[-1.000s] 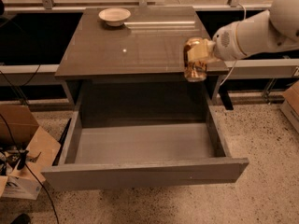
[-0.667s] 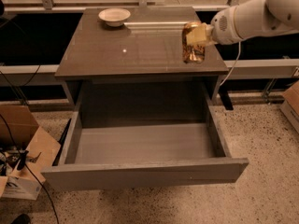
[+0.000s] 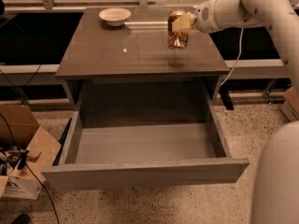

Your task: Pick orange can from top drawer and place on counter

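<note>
The orange can (image 3: pixel 178 31) is upright in my gripper (image 3: pixel 181 23), just above the right rear part of the counter (image 3: pixel 126 55). The gripper comes in from the right on a white arm and is opening around the can's upper half. I cannot tell whether the can's base touches the counter. The top drawer (image 3: pixel 140 146) is pulled fully open below the counter, and its grey floor is bare.
A white bowl (image 3: pixel 115 16) sits at the counter's back left. Cardboard boxes (image 3: pixel 23 148) and cables lie on the floor left of the drawer. A white robot part (image 3: pixel 278 176) fills the lower right corner. Speckled floor runs in front.
The gripper has carried the can from over the counter's right front edge leftward and farther back over the counter top.
</note>
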Controlling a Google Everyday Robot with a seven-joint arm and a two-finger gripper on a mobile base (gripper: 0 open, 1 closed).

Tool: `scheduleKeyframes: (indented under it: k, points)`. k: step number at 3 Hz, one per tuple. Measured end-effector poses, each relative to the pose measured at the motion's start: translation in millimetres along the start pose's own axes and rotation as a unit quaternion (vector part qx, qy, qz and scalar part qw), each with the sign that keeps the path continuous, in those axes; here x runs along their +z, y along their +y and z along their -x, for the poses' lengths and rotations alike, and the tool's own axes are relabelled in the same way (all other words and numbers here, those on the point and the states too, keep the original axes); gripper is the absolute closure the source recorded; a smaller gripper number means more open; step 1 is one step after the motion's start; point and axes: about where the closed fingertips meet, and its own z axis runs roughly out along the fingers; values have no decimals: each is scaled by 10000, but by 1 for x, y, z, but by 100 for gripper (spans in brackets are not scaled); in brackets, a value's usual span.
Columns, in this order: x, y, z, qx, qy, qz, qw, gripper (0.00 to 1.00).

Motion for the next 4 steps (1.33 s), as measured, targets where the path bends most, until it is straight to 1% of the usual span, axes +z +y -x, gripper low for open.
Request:
scheduleKeyframes:
  k: [1, 2, 3, 4]
  points:
    - [44, -1, 0, 93, 107, 339, 9993, 58]
    - [50, -3, 3, 96, 81, 384, 9992, 35]
    - [56, 0, 1, 98, 109, 417, 9990, 4]
    - [58, 0, 1, 99, 118, 426, 9990, 0]
